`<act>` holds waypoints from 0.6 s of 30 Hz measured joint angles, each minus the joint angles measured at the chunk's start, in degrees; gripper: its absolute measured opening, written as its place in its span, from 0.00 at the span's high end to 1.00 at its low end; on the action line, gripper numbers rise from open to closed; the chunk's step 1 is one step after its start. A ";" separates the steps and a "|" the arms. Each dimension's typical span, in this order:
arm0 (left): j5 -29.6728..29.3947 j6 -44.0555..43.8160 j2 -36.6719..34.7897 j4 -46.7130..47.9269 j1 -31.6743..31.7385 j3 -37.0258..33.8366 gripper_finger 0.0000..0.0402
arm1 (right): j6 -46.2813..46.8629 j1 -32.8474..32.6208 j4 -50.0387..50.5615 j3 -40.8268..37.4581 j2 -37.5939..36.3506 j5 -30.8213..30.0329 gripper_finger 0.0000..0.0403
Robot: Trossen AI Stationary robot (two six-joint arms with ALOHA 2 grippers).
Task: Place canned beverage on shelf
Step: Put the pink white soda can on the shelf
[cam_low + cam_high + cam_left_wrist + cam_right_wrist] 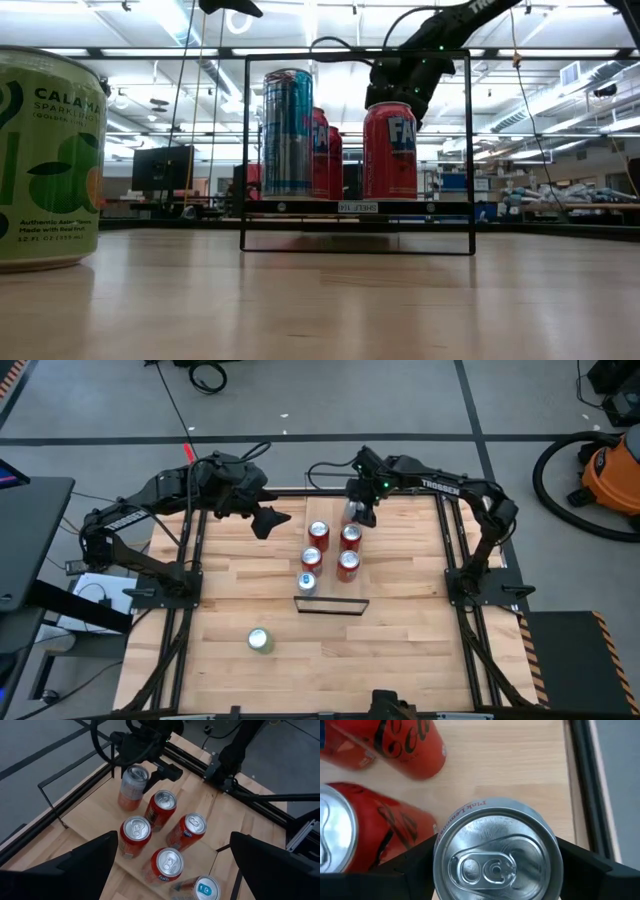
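Right claw (495,870) grips pink-lemonade can (497,852) on shelf (95,815); left claw (268,520) open.

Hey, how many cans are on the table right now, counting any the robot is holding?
7. Four red cans and a blue-topped can stand on the shelf. A pink can is in the right tool at its far end. A green can stands apart, nearer.

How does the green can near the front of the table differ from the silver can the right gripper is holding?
The green can stands alone on the bare tabletop, off the shelf; the silver can is at the shelf's far end beside red cans. The green can is free; the silver can is clamped in the right gripper. Both are upright and unopened.
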State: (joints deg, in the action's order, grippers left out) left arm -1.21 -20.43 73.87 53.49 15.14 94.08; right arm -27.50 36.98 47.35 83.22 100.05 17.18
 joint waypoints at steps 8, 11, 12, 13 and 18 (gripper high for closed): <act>0.00 0.00 0.00 -0.15 0.00 0.00 0.01 | -0.84 -0.01 -0.87 -1.20 -0.02 0.29 0.20; -0.01 0.02 0.00 -0.15 0.00 0.00 0.01 | -0.78 -0.01 -1.15 -1.52 -0.09 0.28 0.18; 0.00 0.02 0.00 -0.13 0.00 0.00 0.01 | -0.72 -0.05 -1.31 -1.54 -0.09 0.26 0.17; 0.00 0.02 0.00 -0.14 0.00 0.00 0.01 | -0.66 -0.06 -1.49 -1.58 -0.09 0.08 0.16; -0.02 0.02 0.00 -0.14 0.00 0.00 0.01 | -0.58 -0.14 -0.95 -1.86 0.24 -0.98 0.10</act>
State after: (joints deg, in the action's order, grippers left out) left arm -1.23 -20.40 73.87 53.34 15.14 94.08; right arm -28.08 36.85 46.39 81.36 100.29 16.20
